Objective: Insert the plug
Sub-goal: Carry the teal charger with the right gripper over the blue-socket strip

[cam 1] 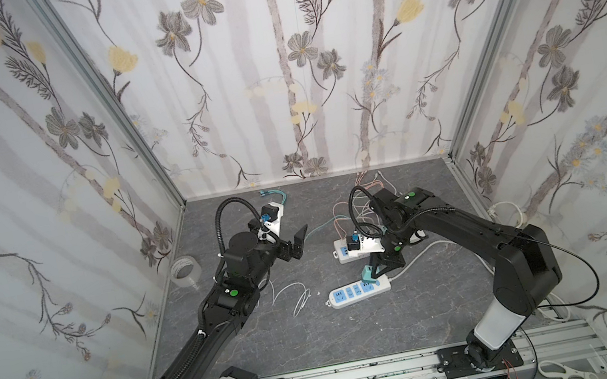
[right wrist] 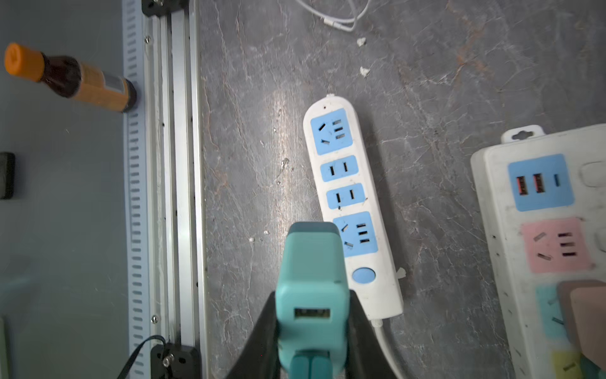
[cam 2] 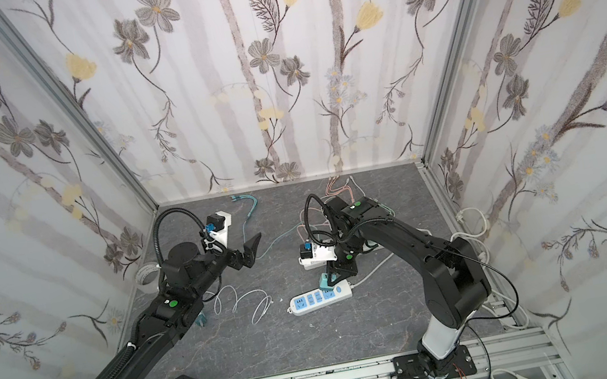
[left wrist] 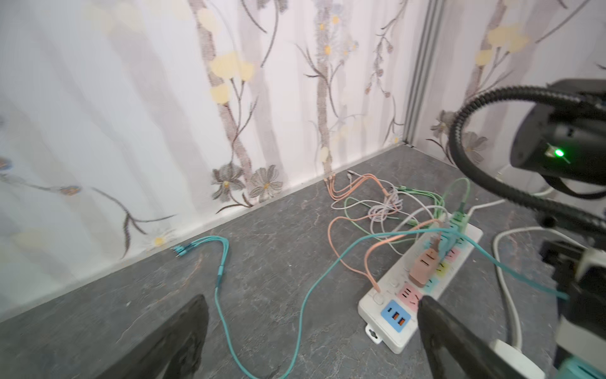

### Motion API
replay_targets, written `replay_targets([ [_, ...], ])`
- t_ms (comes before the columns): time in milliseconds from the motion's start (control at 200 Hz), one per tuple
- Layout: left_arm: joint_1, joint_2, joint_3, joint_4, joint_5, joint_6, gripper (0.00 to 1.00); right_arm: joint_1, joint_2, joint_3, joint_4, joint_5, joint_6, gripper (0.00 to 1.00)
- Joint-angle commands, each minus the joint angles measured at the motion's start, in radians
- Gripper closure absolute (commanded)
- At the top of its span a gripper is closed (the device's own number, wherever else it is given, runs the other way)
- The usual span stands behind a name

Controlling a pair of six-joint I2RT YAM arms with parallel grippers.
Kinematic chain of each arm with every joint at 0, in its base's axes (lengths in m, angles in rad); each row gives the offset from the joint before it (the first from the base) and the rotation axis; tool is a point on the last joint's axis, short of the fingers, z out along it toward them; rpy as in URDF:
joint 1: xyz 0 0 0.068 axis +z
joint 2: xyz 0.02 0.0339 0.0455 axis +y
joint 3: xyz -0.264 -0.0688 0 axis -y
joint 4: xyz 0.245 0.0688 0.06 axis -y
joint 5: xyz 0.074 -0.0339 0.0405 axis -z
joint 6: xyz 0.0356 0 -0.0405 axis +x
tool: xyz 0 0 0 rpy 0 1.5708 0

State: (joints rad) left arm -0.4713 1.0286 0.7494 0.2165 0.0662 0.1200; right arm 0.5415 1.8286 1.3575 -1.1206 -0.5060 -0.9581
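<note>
A teal plug [right wrist: 311, 288] with a USB port in its back sits between the fingers of my right gripper [right wrist: 311, 295], which is shut on it. Both top views show the plug [cam 1: 367, 274] [cam 2: 324, 281] at the cord end of a white power strip [cam 1: 358, 292] [cam 2: 318, 297] with blue sockets. In the right wrist view it overlaps the edge of the blue socket nearest the strip's [right wrist: 347, 197] round switch. Its prongs are hidden. My left gripper [cam 1: 299, 244] [cam 2: 251, 252] [left wrist: 313, 298] hangs open and empty at mid-left, apart from both.
A bigger white strip [cam 1: 342, 253] [left wrist: 423, 285] [right wrist: 541, 229] lies behind, holding a brown plug [left wrist: 424, 265] and tangled coloured cables. A teal cable [left wrist: 223, 262] and a white cable [cam 1: 295, 297] trail over the grey table. A tape roll [cam 1: 185, 270] sits far left, an orange-capped bottle [right wrist: 65, 78] beyond the front rail.
</note>
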Motion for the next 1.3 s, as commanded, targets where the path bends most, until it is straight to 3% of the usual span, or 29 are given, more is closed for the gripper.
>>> replay_targets([
  [0, 0.005, -0.03, -0.029, 0.046, -0.224, -0.047, 0.0, 0.012, 0.018, -0.01, 0.062, 0.099, -0.089, 1.0],
  [265, 0.038, -0.088, -0.039, -0.087, -0.296, -0.086, 0.0, 0.032, 0.032, -0.054, 0.218, 0.154, -0.131, 1.0],
  [455, 0.041, -0.146, -0.1, -0.029, -0.405, -0.097, 0.0, 0.058, 0.085, -0.02, 0.163, 0.192, -0.153, 1.0],
  [730, 0.068, -0.175, -0.122, -0.049, -0.451, -0.122, 0.0, 0.069, 0.098, -0.018, 0.147, 0.21, -0.169, 1.0],
  [1299, 0.098, -0.148, -0.11, -0.091, -0.419, -0.152, 0.0, 0.107, 0.124, -0.024, 0.173, 0.235, -0.18, 1.0],
])
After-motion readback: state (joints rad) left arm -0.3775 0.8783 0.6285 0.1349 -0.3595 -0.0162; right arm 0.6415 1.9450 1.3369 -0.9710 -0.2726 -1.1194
